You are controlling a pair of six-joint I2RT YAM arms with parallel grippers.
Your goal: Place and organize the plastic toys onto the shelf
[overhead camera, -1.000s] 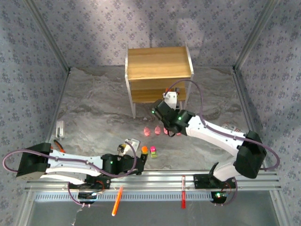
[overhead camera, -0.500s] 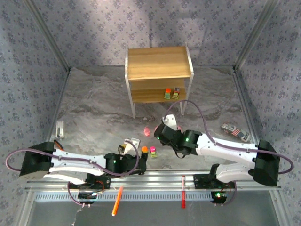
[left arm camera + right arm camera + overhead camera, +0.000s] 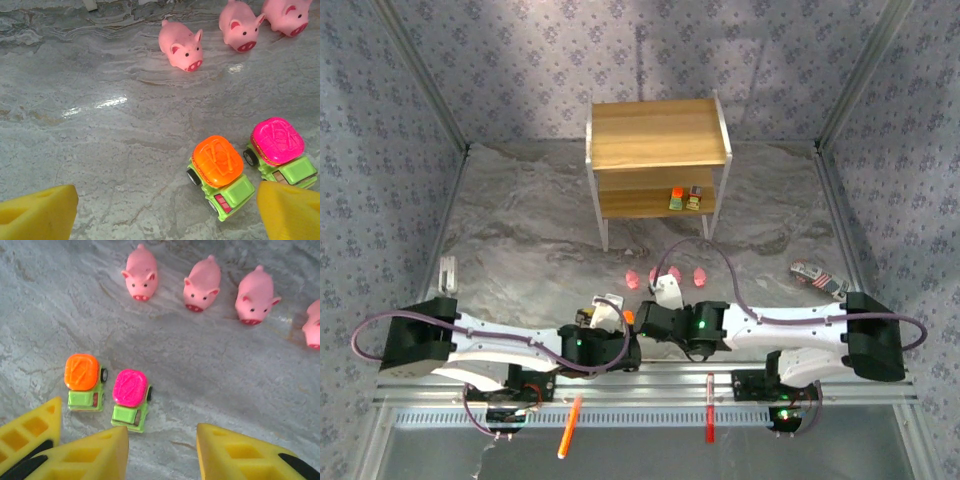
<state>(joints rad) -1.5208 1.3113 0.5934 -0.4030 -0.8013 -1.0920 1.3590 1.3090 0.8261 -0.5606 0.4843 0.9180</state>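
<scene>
The orange truck [image 3: 220,175] stands on the bench [image 3: 100,145] just ahead of the left end effector [image 3: 165,200], which is spread wide and empty. The truck lies right of centre in the left wrist view, with the magenta truck [image 3: 280,150] just beside it. Its long axis slants across the gap, green end nearest and orange top away, so a wrist turn looks needed. The right end effector [image 3: 162,440], parted slightly on nothing, has both trucks ahead to its left, and the shelf [image 3: 655,130] is well apart.

Slim orange pen [image 3: 568,427] and slim red pen [image 3: 709,408] are laid across the near metal rail [image 3: 650,385]; a small striped object [image 3: 819,279] is seen far right.
</scene>
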